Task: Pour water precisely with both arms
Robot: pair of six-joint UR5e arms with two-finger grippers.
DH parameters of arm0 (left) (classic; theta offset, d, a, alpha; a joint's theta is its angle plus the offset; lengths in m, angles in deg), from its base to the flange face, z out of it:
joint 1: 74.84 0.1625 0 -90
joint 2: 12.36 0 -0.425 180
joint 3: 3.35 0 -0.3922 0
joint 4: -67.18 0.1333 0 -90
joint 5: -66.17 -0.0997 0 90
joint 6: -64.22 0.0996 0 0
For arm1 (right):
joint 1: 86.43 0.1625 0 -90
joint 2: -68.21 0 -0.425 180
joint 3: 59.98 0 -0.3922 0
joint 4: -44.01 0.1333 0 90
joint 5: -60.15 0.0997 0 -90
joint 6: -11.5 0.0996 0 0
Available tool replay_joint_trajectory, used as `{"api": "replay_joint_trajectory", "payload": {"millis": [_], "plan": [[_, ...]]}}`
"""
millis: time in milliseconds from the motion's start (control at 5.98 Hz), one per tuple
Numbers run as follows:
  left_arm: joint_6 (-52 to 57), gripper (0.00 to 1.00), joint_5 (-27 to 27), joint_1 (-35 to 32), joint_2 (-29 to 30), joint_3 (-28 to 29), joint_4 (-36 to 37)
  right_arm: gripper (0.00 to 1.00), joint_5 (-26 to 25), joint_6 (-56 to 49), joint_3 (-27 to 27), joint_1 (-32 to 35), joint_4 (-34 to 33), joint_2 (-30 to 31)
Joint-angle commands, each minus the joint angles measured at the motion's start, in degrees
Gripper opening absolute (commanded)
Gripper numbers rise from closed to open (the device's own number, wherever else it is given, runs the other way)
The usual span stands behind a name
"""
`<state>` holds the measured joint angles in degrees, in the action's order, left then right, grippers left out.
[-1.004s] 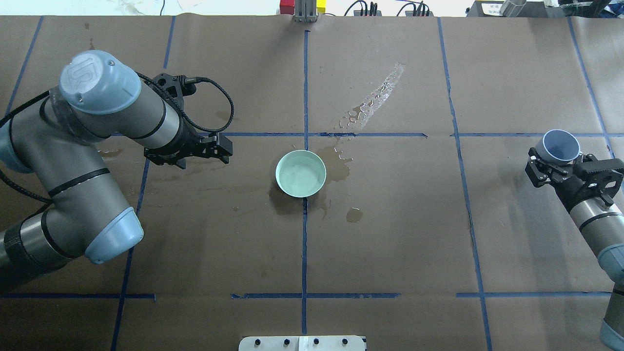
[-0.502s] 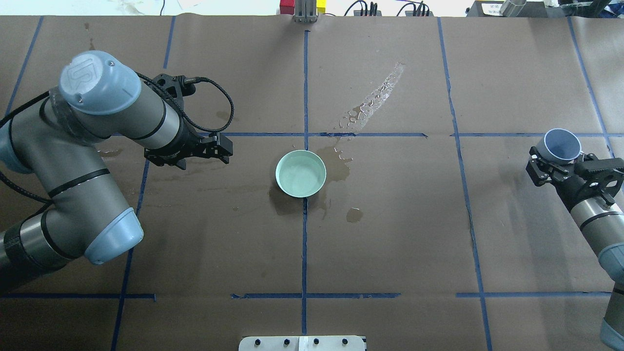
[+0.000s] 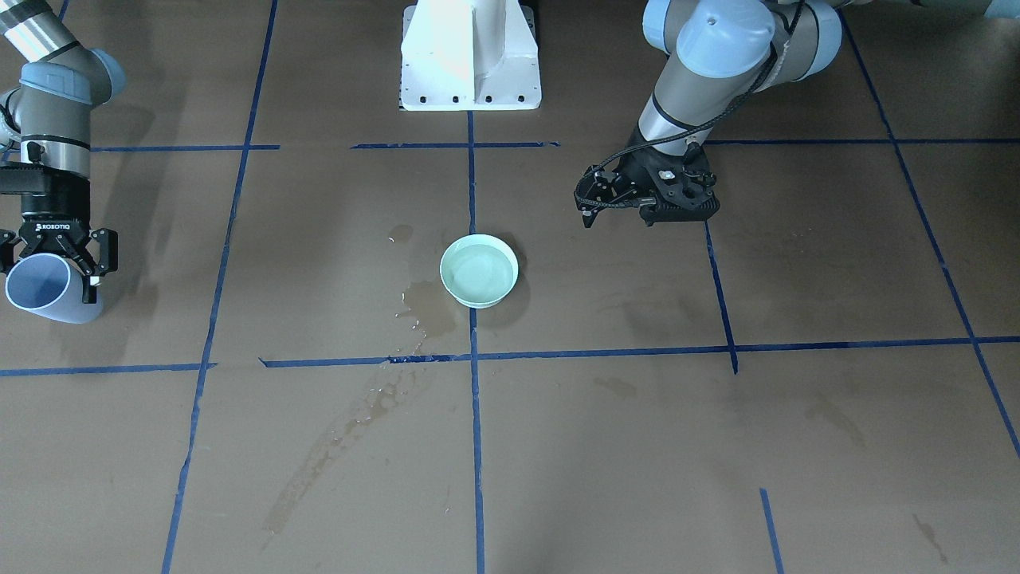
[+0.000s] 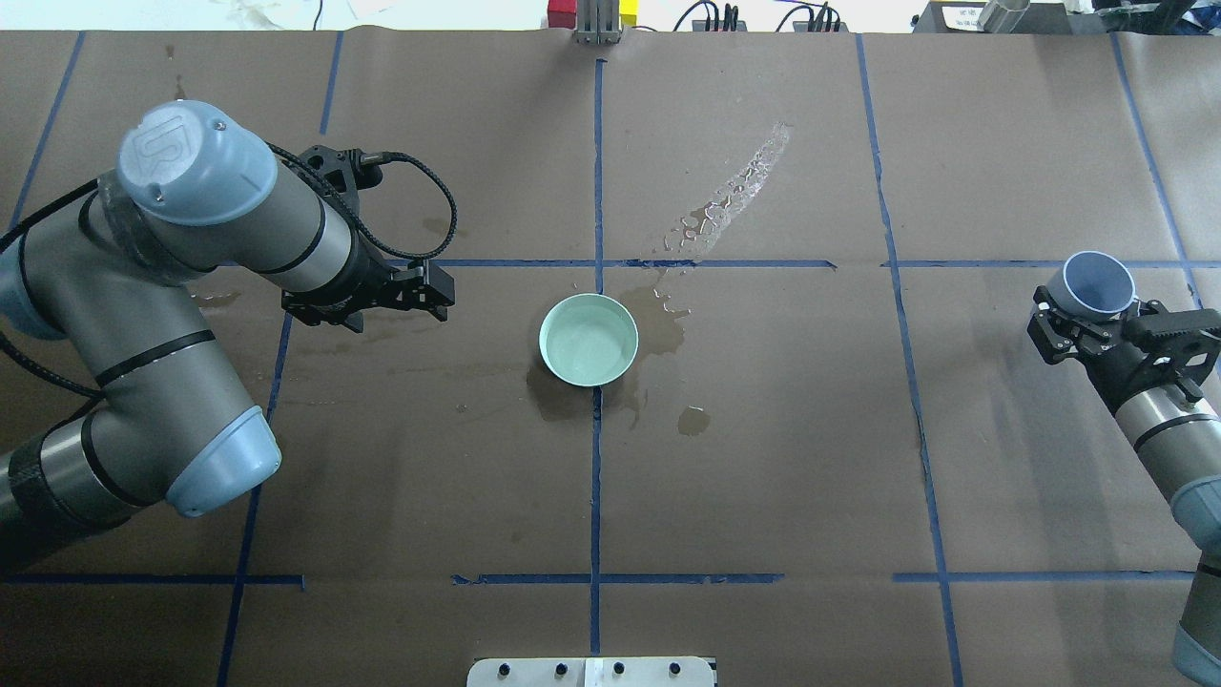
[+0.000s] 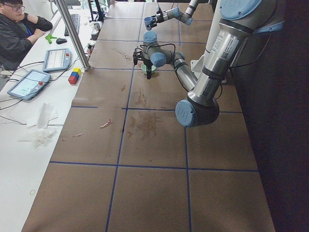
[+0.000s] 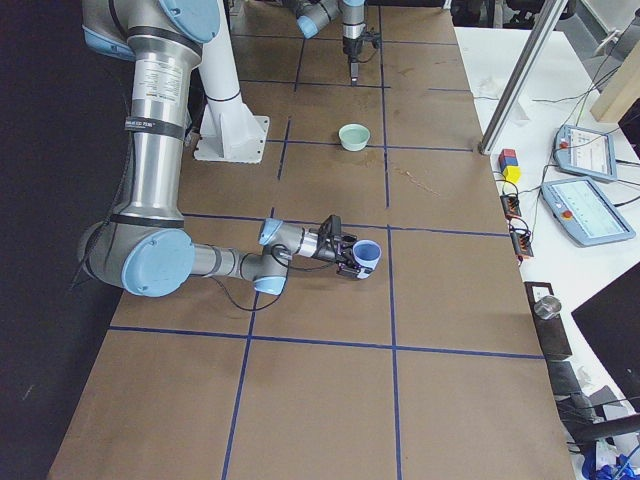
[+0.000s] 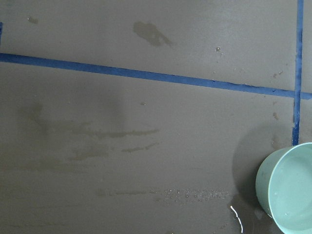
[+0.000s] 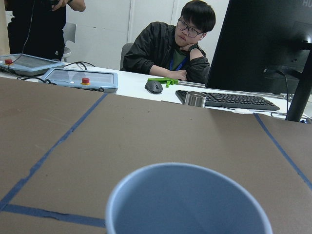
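Observation:
A pale green bowl (image 4: 589, 340) stands at the table's middle (image 3: 479, 271), with water in it seen as faint glints. It also shows at the lower right of the left wrist view (image 7: 290, 190). My left gripper (image 4: 437, 292) hovers to the bowl's left, apart from it, open and empty (image 3: 587, 212). My right gripper (image 4: 1087, 307) is far to the right, shut on a blue cup (image 4: 1099, 284) that is tilted with its mouth up (image 3: 40, 288). The cup's inside (image 8: 187, 204) shows no water.
Spilled water streaks the brown paper beyond the bowl (image 4: 730, 196), and a puddle (image 4: 660, 324) lies beside it. Blue tape lines grid the table. The white pedestal (image 3: 470, 56) stands at the robot's side. An operator (image 5: 17, 29) sits by tablets off the far edge.
The water in the bowl looks as calm as before. Both arms have barely moved.

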<state>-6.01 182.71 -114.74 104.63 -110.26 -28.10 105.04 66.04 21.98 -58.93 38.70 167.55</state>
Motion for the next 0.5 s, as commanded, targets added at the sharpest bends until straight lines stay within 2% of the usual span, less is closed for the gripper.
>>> {"api": "replay_joint_trajectory", "payload": {"millis": [0, 335], "plan": [[0.19, 1.0, 0.0, 0.0, 0.0, 0.3, -0.09, 0.89, 0.11, -0.05, -0.05, -0.08, 1.18, -0.03], [0.28, 1.0, 0.0, 0.0, 0.0, 0.39, -0.09, 0.94, 0.11, -0.05, -0.05, -0.08, 1.18, -0.03]]}}
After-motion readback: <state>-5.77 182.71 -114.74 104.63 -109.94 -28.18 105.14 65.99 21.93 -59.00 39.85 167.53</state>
